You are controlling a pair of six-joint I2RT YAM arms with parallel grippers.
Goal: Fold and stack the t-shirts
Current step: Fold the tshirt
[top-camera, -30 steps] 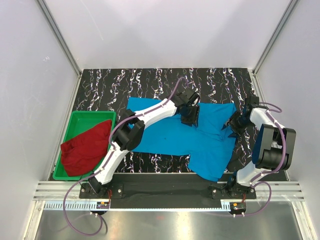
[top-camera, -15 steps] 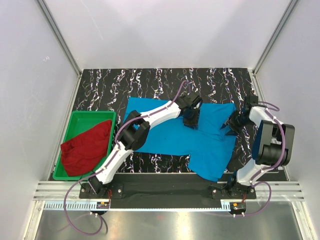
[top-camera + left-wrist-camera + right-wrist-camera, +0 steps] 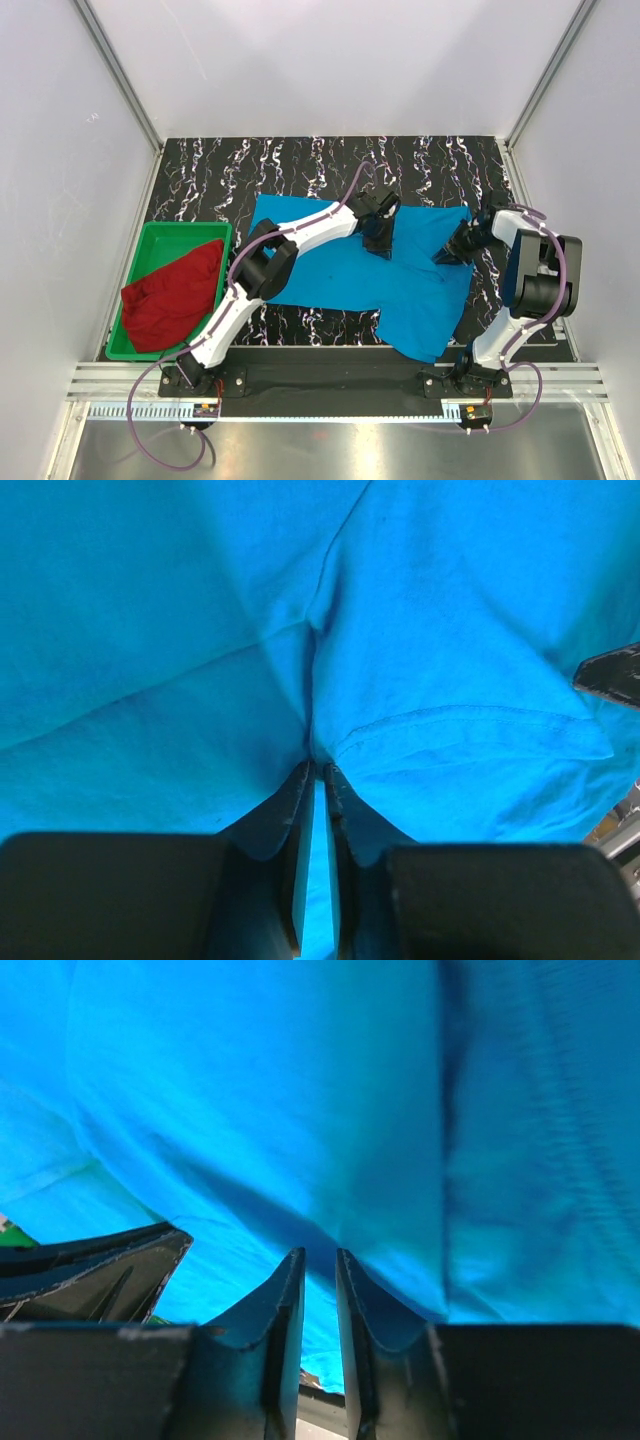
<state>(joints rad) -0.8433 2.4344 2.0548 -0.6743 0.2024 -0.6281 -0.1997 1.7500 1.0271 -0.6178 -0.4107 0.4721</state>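
Observation:
The sky-blue t-shirt (image 3: 330, 265) lies spread across the marbled table, one part hanging toward the near edge. My left gripper (image 3: 379, 238) sits on its upper middle. In the left wrist view the left gripper (image 3: 318, 772) has its jaws nearly together and pinches a raised crease of the blue cloth (image 3: 430, 630). My right gripper (image 3: 450, 252) rests on the shirt's right edge. In the right wrist view the right gripper (image 3: 318, 1256) is closed to a narrow slot with the blue cloth (image 3: 300, 1090) at its tips. The dark red t-shirt (image 3: 172, 295) lies crumpled in the bin.
A green plastic bin (image 3: 160, 235) stands at the table's left edge. Black marbled tabletop (image 3: 250, 165) shows beyond the blue shirt. White walls with metal posts close in on both sides. The right arm's upper link (image 3: 540, 275) stands close to the right wall.
Both grippers' jaws have closed down onto the blue cloth. The right gripper has slid a little left onto the shirt's edge, and the left gripper has lowered slightly onto the cloth.

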